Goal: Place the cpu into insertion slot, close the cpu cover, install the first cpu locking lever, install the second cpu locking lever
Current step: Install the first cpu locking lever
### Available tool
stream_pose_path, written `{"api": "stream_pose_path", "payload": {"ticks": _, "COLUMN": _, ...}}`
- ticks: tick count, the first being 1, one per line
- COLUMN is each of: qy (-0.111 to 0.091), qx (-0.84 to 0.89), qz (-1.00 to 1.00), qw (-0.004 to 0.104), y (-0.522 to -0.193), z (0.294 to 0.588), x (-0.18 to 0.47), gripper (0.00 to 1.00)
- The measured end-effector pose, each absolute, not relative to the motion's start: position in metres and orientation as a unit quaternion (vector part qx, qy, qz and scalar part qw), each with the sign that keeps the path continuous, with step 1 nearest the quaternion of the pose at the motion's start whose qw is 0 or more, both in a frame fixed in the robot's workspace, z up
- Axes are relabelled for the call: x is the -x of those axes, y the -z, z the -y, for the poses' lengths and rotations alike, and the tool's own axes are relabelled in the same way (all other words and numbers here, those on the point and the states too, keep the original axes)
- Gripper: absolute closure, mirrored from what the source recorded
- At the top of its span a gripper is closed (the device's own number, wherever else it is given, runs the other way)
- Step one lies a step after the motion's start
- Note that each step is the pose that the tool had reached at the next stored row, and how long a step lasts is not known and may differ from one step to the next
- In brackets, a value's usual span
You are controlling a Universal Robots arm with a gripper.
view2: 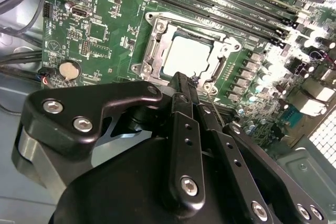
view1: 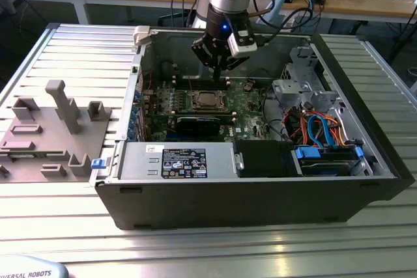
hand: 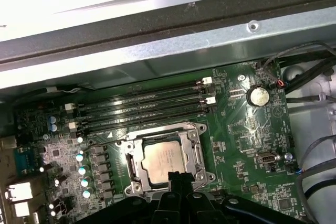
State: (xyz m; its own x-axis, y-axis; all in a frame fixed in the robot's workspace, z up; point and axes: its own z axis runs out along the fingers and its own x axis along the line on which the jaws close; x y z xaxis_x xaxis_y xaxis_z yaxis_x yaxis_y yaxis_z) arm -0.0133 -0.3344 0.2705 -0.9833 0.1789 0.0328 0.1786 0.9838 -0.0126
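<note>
Cpu [hand: 164, 160] seated, tool [hand: 178, 178] alongside edge

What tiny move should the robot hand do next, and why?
Probably ease down a little at the socket's near edge. The cpu already sits in the insertion slot with the cpu cover lying flat around it, and the gripper, fingers shut together, hangs right at that edge.

Count: one open computer case [view1: 260, 193] on the tabletop [view1: 78, 50]. One green motherboard [hand: 247, 135], one cpu [hand: 165, 160] seated under one cpu cover [hand: 197, 148] (frame closed around the chip). Memory slots [hand: 142, 109]: four long black ones at the socket's 12 o'clock in the first wrist view. One coin cell [hand: 258, 96]. One gripper [view1: 218, 63]. One grey fixture tray [view1: 45, 135].
</note>
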Motion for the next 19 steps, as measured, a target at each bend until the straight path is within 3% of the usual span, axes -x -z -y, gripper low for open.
{"api": "stream_pose_path", "payload": {"ticks": 19, "qy": -0.006, "qx": 0.037, "qz": 0.999, "qw": 0.017, "y": -0.2705, "z": 0.3344, "x": 0.0133, "gripper": 0.89}}
